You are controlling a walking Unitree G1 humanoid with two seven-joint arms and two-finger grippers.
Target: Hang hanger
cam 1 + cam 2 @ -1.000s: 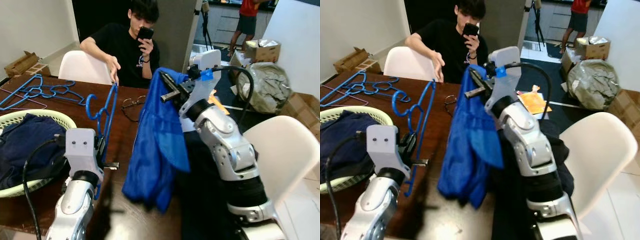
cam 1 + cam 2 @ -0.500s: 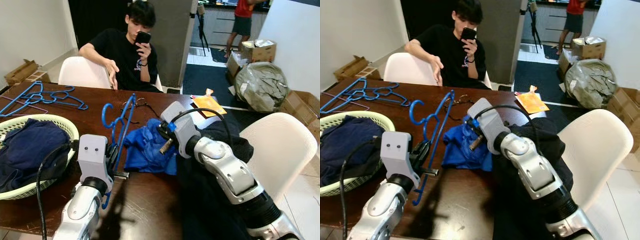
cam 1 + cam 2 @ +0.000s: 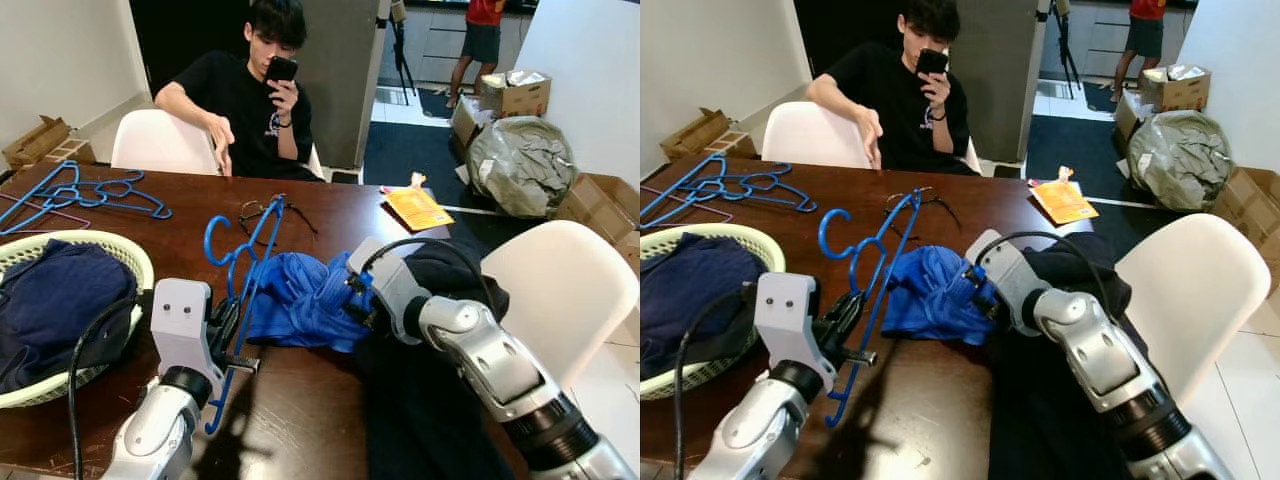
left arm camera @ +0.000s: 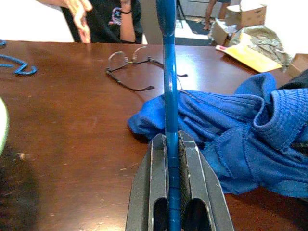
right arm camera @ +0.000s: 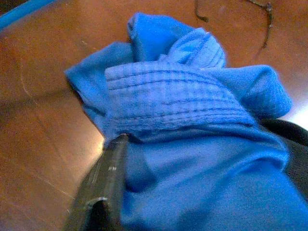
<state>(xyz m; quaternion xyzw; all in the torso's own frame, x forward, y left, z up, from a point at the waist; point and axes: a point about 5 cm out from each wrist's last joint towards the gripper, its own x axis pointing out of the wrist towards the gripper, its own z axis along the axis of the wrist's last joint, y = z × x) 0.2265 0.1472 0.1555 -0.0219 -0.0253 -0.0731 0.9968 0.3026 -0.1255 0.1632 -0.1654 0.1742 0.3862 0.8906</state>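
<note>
Hanger [image 3: 240, 262], blue plastic, pinched upright between the left gripper [image 4: 172, 159] fingers, hook end up and beyond the fingertips. Blue shirt [image 3: 300, 310] crumpled on the brown table [image 3: 330, 215], just right of the left gripper. Right gripper [image 3: 975, 290] open at the shirt's ribbed collar, one finger [image 5: 108, 173] under the fabric. Glasses [image 4: 127, 65] beyond the hanger. Laundry basket [image 3: 70, 245] left of the left gripper.

A lived-in home dining area: a dark wooden table [image 3: 330, 215] with white chairs [image 3: 565, 285], a laundry basket [image 3: 130, 262] of clothes, cardboard boxes [image 3: 515, 92] on the floor, and a person [image 3: 245, 95] seated with a phone.
</note>
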